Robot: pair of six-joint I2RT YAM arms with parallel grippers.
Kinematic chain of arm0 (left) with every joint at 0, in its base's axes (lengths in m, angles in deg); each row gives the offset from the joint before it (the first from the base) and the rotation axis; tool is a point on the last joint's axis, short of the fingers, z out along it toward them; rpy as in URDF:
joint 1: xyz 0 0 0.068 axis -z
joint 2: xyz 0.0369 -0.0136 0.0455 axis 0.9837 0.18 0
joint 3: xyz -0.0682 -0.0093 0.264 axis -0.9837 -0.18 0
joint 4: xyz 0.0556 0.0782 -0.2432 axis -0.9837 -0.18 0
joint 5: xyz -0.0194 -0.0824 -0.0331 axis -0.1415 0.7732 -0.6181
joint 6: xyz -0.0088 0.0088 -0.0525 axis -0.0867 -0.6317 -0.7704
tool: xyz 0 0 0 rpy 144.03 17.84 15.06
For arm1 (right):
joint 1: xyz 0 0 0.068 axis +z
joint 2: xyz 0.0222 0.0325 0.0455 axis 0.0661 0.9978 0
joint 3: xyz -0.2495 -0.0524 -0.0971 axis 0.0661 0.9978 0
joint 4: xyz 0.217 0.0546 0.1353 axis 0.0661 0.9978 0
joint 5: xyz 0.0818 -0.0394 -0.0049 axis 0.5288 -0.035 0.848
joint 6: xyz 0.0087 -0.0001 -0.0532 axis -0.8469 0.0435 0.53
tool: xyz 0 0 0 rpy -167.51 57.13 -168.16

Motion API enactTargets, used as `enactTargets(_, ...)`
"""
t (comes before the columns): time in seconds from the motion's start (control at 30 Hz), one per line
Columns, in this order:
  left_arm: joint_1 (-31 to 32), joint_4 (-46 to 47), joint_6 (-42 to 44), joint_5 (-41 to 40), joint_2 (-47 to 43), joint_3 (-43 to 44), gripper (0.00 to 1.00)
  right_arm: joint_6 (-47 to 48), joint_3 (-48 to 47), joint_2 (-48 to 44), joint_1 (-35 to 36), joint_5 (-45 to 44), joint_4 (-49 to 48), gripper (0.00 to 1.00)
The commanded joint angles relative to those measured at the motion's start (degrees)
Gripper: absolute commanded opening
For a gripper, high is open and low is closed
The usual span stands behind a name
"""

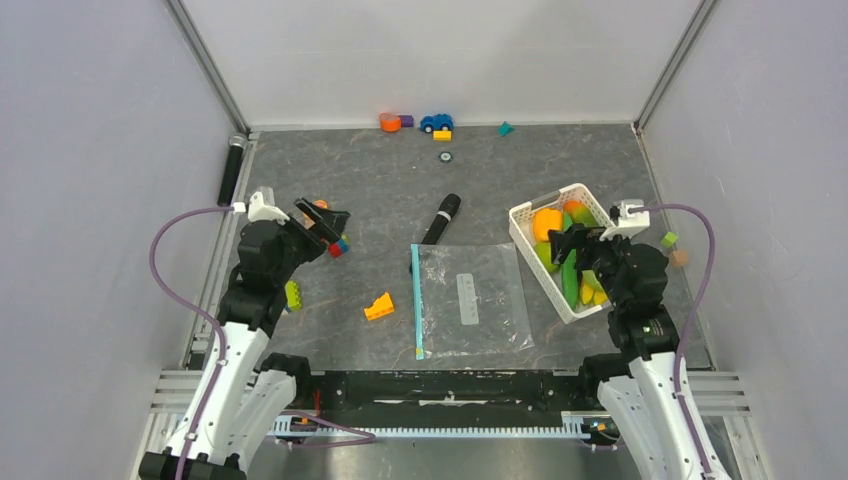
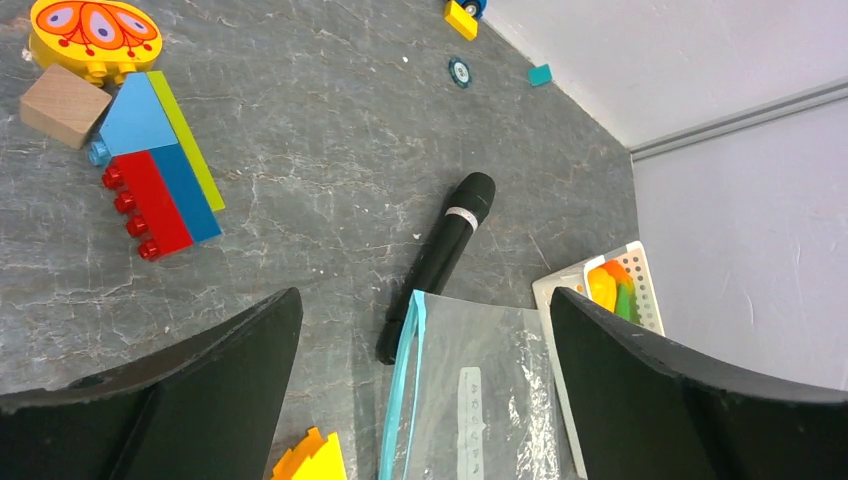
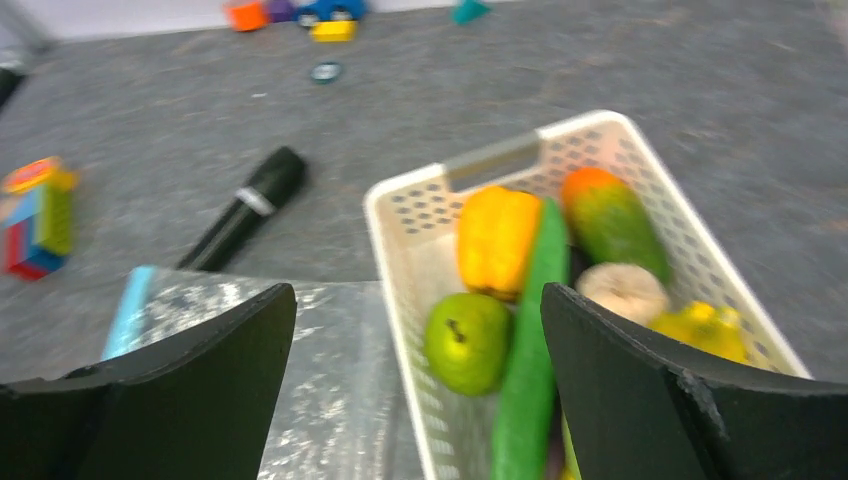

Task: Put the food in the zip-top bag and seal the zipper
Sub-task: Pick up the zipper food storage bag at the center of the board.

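The clear zip-top bag [image 1: 475, 300] lies flat at the table's middle front, its teal zipper [image 1: 416, 300] along the left edge; it also shows in the left wrist view [image 2: 480, 400] and the right wrist view [image 3: 300, 390]. The food sits in a white slotted basket [image 1: 522, 228] right of the bag: an orange pepper [image 3: 495, 235], a green apple [image 3: 468, 340], a long green pod [image 3: 530, 350], a red-green mango [image 3: 610, 215] and others. My right gripper [image 1: 570, 240] is open above the basket. My left gripper [image 1: 325, 222] is open and empty at the left, apart from the bag.
A black microphone [image 1: 441, 218] lies just behind the bag. An orange stepped wedge [image 1: 379, 306] lies left of the zipper. Toy blocks [image 2: 150, 180] lie under the left gripper. A toy car [image 1: 436, 122] and small pieces lie by the back wall.
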Motion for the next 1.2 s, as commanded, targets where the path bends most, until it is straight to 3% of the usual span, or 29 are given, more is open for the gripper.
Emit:
enactTargets(0.0, -0.27, 3.59, 1.66, 2.14, -0.05, -1.27, 1.0, -0.64, -2.51, 2.27, 0.01, 24.21, -9.17, 0.98)
enactTargets(0.07, -0.28, 3.69, 2.05, 1.89, 0.21, -1.51, 1.0, -5.36, -1.36, 5.57, 0.76, 33.71, -14.85, 0.98)
enactTargets(0.13, -0.28, 3.77, 2.15, 1.45, 0.33, -1.84, 1.0, -8.5, 0.52, 8.76, 5.55, 35.36, -19.07, 0.98)
enactTargets(0.23, -0.28, 4.04, 2.34, 1.18, 0.38, -2.2, 1.0, -6.48, -0.69, 14.51, 19.72, 20.15, -14.74, 0.98)
enactTargets(0.37, -0.27, 3.5, 2.46, 1.17, 0.24, -2.5, 1.0, -7.25, -2.3, 24.39, 37.62, -0.18, -17.1, 0.98)
enactTargets(0.47, -0.2, 2.84, 2.12, 0.25, 0.03, -2.42, 1.0, -8.97, -7.23, 33.86, 47.55, -19.65, -13.2, 0.98)
enactTargets(0.6, -0.19, 2.91, 1.18, 0.68, 0.82, -2.87, 1.0, -10.8, -15.54, 48.33, 57.43, -32.42, -12.28, 0.98)
enactTargets(0.8, -0.19, 2.14, 1.38, 1.43, 1.43, -3.13, 1.0, -12.74, -26.45, 63.15, 62.82, -45.14, -8.56, 0.98)
enactTargets(0.97, -0.14, 1.2, 1.97, -0.77, 0.28, -3.32, 1.0, -13.59, -28.92, 69.56, 62.78, -47.07, -9.56, 0.99)
enactTargets(1.17, -0.19, 4.66, 1.97, -0.58, -2.23, -5.91, 1.0, -12.7, -32.48, 75.43, 62.77, -48.25, -8.02, 0.89)
